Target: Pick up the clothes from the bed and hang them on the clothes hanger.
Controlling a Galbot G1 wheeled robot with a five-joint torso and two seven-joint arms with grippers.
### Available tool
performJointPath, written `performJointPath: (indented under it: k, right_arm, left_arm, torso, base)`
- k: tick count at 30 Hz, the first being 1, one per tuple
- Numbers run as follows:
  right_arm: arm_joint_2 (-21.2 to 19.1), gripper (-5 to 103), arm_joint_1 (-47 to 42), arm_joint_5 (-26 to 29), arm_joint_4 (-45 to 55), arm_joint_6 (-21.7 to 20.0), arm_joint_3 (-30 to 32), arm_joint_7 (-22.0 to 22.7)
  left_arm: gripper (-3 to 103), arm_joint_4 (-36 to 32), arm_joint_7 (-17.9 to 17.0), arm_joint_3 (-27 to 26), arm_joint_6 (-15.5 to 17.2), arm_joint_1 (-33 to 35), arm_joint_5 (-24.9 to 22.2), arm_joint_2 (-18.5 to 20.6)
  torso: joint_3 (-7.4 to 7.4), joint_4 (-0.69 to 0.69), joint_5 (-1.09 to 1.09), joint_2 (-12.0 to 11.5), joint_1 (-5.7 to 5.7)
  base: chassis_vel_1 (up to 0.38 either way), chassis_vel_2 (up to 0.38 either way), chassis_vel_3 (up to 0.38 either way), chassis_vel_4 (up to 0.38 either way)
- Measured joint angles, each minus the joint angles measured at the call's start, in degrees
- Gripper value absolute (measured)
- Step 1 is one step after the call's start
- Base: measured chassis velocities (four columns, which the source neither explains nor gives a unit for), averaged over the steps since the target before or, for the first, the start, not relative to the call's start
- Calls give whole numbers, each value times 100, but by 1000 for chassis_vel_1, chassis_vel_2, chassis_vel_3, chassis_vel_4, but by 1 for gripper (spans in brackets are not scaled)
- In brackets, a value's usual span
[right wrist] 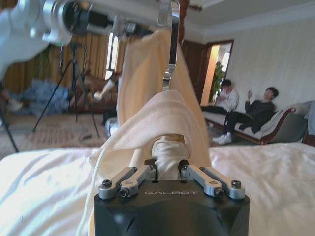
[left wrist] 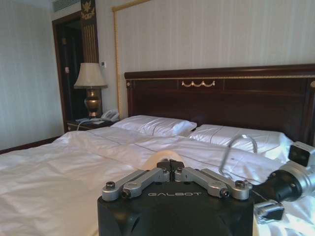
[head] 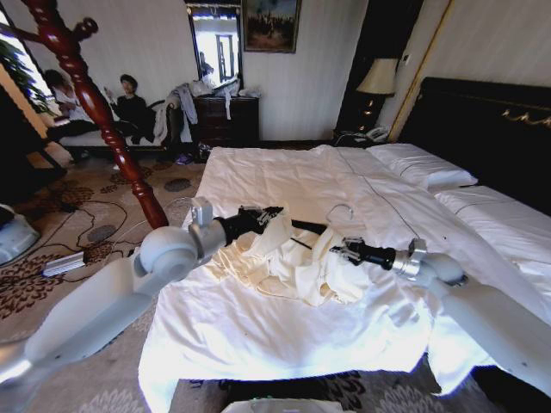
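Observation:
The cream clothes lie bunched on the near half of the bed. My left gripper reaches in from the left and is shut on a raised fold of the clothes. My right gripper comes from the right and is shut on another fold of the clothes. Between the two grippers lies the clothes hanger, its black bar partly under the cloth. Its silver hook stands in the air above the bed and also shows past my left gripper, where the hook curves up.
A red-brown wooden coat stand rises left of the bed. White pillows and a dark headboard are on the right. Cables lie on the carpet at the left. A lamp stands in the far corner.

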Motion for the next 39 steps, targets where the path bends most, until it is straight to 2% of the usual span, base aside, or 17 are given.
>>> performJointPath:
  k: [8,15,20,22,28,31,32,36,39]
  right_arm:
    - [-105,16,6,-428,-369,229,128,-357]
    - [-85,16,52,-830,-461,275,128,-424]
    - [-65,16,61,-882,-421,281,59,-365]
    - [-53,16,107,-785,-326,278,-6,-114]
    - [-98,16,191,-380,-149,228,-24,84]
    - [-242,16,240,229,176,125,30,228]
    - [-242,16,240,229,176,125,30,228]
    - [-335,16,336,688,522,50,37,436]
    - [-346,16,394,848,647,35,24,526]
  left_arm:
    - [0,152,52,-231,165,59,181,273]
    - [0,120,47,-433,147,-154,-67,146]
    - [0,-40,30,-320,120,-250,-216,97]
    - [0,-172,-69,-59,115,-356,-346,-14]
    - [0,-244,-143,348,130,-515,-360,-132]
    - [0,-94,-149,648,122,-664,-241,-317]
    - [0,-94,-149,648,122,-664,-241,-317]
    - [0,173,-190,881,89,-980,-216,-731]
    - [0,261,-211,962,82,-1175,-246,-901]
  torso:
    - [0,1,-1,0,0]
    - [0,0,0,0,0]
    - [0,1,0,0,0]
    - [0,1,0,0,0]
    - [0,0,0,0,0]
    - [0,1,-2,0,0]
    - [0,1,-2,0,0]
    - [0,0,-1,0,0]
    - [0,-1,0,0,0]
  base:
    - [0,0,0,0]
    - [0,0,0,0]
    - [0,0,0,0]
    - [0,0,0,0]
    - [0,0,0,0]
    - [0,0,0,0]
    - [0,0,0,0]
    - [0,0,0,0]
    - [0,0,0,0]
